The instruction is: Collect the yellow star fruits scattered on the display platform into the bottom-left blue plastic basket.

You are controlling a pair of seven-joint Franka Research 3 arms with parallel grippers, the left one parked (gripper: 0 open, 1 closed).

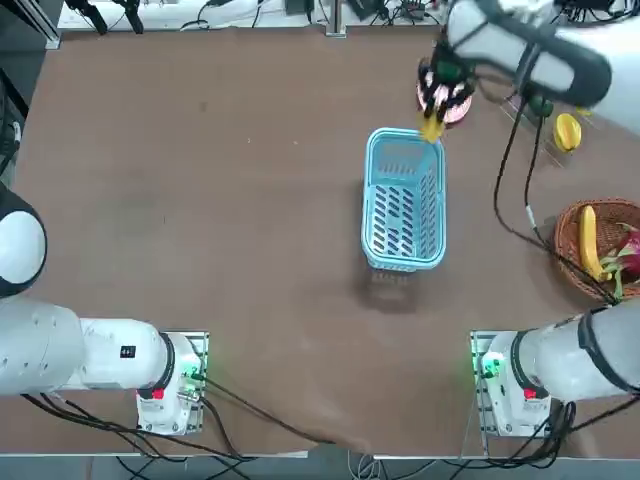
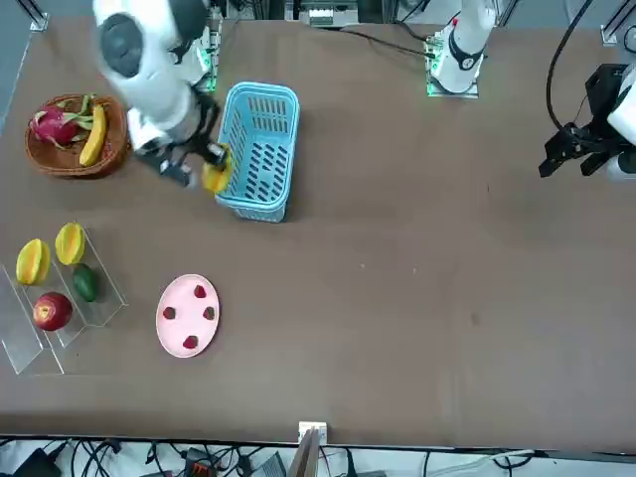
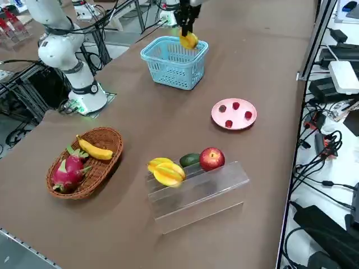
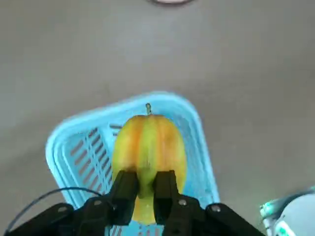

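Right wrist view gives us the clearest look: our right claw (image 4: 145,189) is clenched on a yellow star fruit (image 4: 149,152), its two fingers pinching the lower end of the fruit while the stem points away from the camera. Beneath the fruit lies the blue plastic basket (image 4: 71,147), and the fruit hangs above its rim at one short end. From the front we see the same fruit (image 2: 217,173) just beside the basket's (image 2: 260,149) near corner, raised off the table (image 2: 417,248). Two more star fruits (image 2: 33,261) (image 2: 70,242) sit on the clear display platform (image 2: 50,338), together with a green fruit (image 2: 85,283) and a red apple (image 2: 52,311). Between platform and basket rests a pink plate (image 2: 187,316). A wicker basket (image 2: 70,159) holding a banana (image 2: 94,134) stands well apart from the blue one.
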